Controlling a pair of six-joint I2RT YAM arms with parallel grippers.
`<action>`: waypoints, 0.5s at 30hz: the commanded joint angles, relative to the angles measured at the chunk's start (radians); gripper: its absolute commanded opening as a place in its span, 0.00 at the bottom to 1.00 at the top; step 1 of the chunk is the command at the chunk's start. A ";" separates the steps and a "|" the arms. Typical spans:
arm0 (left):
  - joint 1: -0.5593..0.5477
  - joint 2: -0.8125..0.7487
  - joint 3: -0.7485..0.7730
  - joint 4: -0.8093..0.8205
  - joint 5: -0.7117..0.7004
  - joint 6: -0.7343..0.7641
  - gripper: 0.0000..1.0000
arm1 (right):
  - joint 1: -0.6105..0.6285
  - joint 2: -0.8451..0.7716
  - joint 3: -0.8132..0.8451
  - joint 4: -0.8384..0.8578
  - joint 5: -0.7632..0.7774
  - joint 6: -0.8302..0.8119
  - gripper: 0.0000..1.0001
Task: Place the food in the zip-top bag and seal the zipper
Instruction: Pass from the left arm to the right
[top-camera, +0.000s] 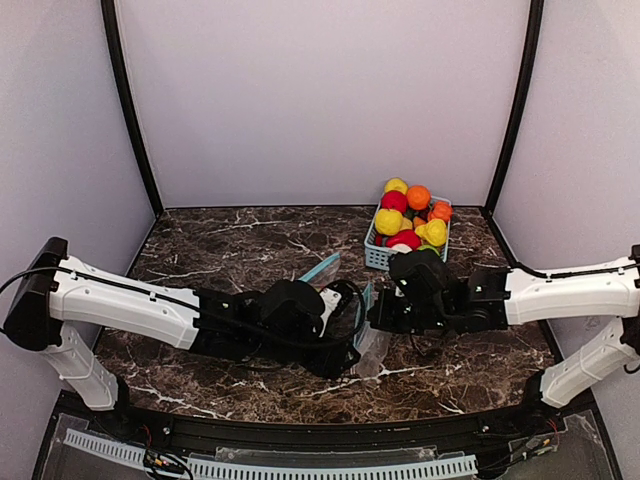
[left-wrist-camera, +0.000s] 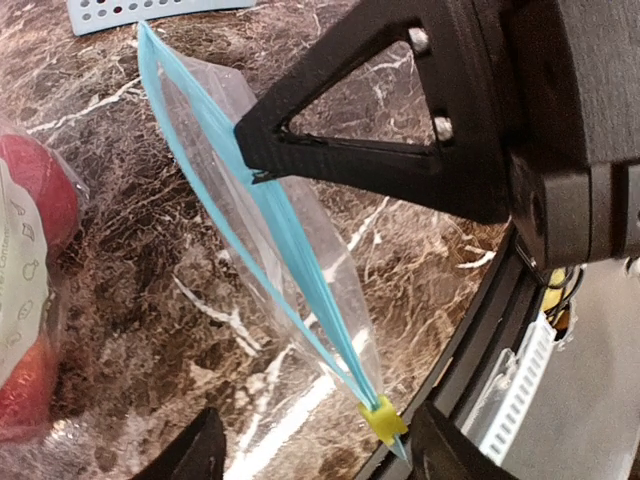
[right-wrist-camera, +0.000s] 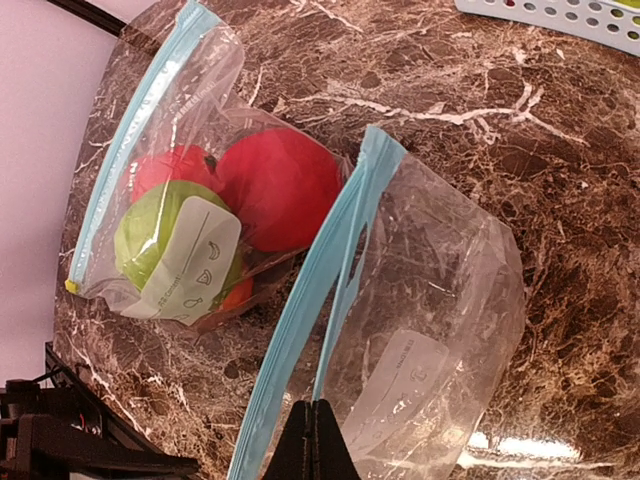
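Observation:
An empty zip-top bag (right-wrist-camera: 430, 300) lies at mid-table, and its blue zipper rim (left-wrist-camera: 250, 215) is lifted. My right gripper (right-wrist-camera: 315, 412) is shut on one strip of that rim, and the two strips gape apart above it. The yellow slider (left-wrist-camera: 383, 420) sits at the rim's near end, between the open jaws of my left gripper (left-wrist-camera: 320, 435), close to the right finger (left-wrist-camera: 455, 450). My right gripper's finger (left-wrist-camera: 380, 130) shows pinching the rim. Food (top-camera: 405, 215) is piled in the basket. In the top view, left gripper (top-camera: 345, 350) and right gripper (top-camera: 375, 312) meet over the bag (top-camera: 370, 355).
A second bag (right-wrist-camera: 185, 215) beside the empty one holds red fruit (right-wrist-camera: 275, 185) and a green one (right-wrist-camera: 150, 225); in the top view only its blue edge (top-camera: 322, 267) shows past my left arm. The light-blue basket (top-camera: 380, 255) stands at the back right.

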 joint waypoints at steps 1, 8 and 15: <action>0.002 -0.064 -0.010 0.041 0.062 -0.030 0.67 | -0.006 -0.081 -0.067 0.109 -0.010 -0.047 0.00; 0.065 -0.074 0.017 0.067 0.169 -0.097 0.76 | -0.006 -0.160 -0.154 0.233 -0.058 -0.136 0.00; 0.158 -0.034 0.008 0.183 0.232 -0.169 0.77 | -0.004 -0.216 -0.202 0.304 -0.069 -0.189 0.00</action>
